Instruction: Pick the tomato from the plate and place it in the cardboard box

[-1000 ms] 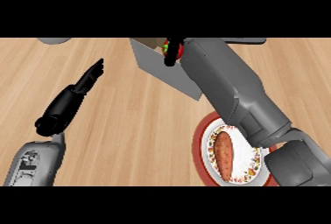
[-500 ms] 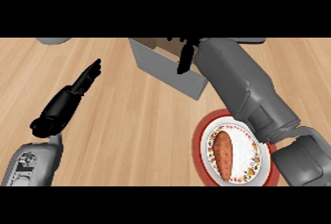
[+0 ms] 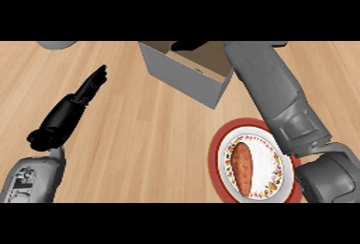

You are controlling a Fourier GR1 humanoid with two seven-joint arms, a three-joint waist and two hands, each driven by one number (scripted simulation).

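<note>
Tabletop (image 3: 147, 147) of pale wood planks, seen steeply from above, with both of my arms entering from the lower edge. At upper centre stands the cardboard box (image 3: 184, 78), open at the top, its grey outer wall turned toward me and its brown inner wall showing behind. My right forearm (image 3: 271, 88) runs up the right side to the box's far rim, where my right robot hand (image 3: 188, 45) shows only as a small black shape over the opening. Whether it is wide, narrow or holding anything cannot be told. The tomato cannot be made out with certainty: a small dark speck lies against the box's inner wall, too small to identify. At lower right, just beside my right forearm and partly covered by it, lies the plate (image 3: 214, 159), with a red rim, a patterned border and a white centre. It carries one oblong reddish-brown item (image 3: 243, 167) lying lengthwise. At the left, well apart from box and plate, my left robot hand (image 3: 70, 109) rests wide, fingers straight and pointing up and to the right, holding nothing.
</note>
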